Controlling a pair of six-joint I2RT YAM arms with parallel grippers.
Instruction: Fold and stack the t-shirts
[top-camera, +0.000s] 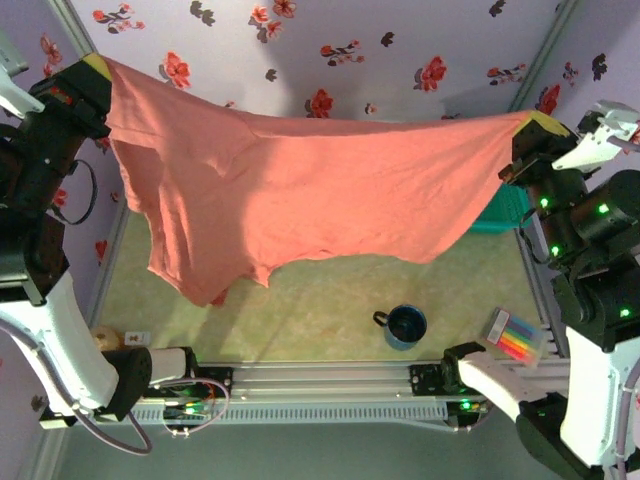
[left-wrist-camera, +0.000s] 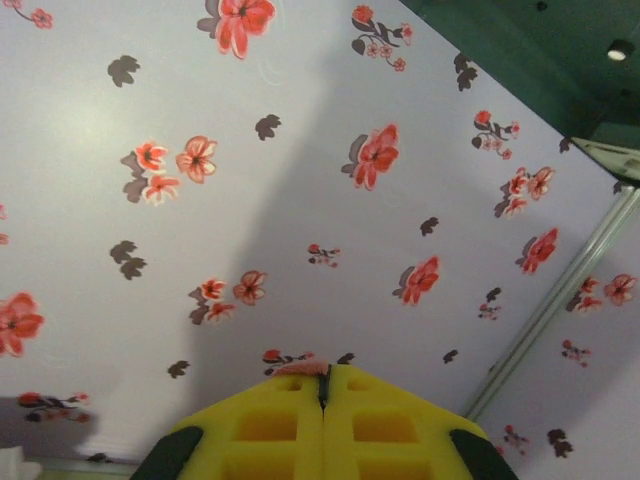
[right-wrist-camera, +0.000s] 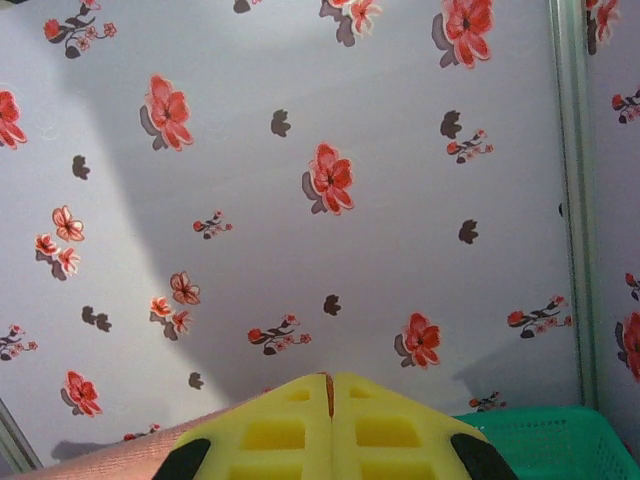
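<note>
Found the salmon-pink t-shirt (top-camera: 300, 190) lifted above the table (top-camera: 330, 310) and strung from left to right across the far part of the scene, in front of the flowered backdrop (top-camera: 330, 50). Noted its upper edge pulled nearly straight between the two raised arms, dipping a little toward the middle. Noted the body hanging toward the near side, lowest at the left, where the cloth bunched into loose folds. Could not tell whether that lowest fold touched the table.

Recorded the left gripper (top-camera: 95, 68) at the far left, clamped on the shirt's left corner. Saw in the left wrist view its yellow fingers (left-wrist-camera: 270, 430) pressed together, with a sliver of pink cloth showing at their tips.

Recorded the right gripper (top-camera: 540, 125) at the far right, clamped on the opposite corner. Saw in the right wrist view its yellow fingers (right-wrist-camera: 270, 435) likewise pressed together, with a thin red line in the seam and pink cloth trailing off to the lower left.

Observed a teal mesh basket (top-camera: 500, 212) on the right of the table, partly covered by the shirt's right end. Observed a blue mug (top-camera: 405, 325) upright near the front, right of centre, clear of the cloth. Observed a pack of coloured markers (top-camera: 518, 338) further right, near the right arm.
</note>
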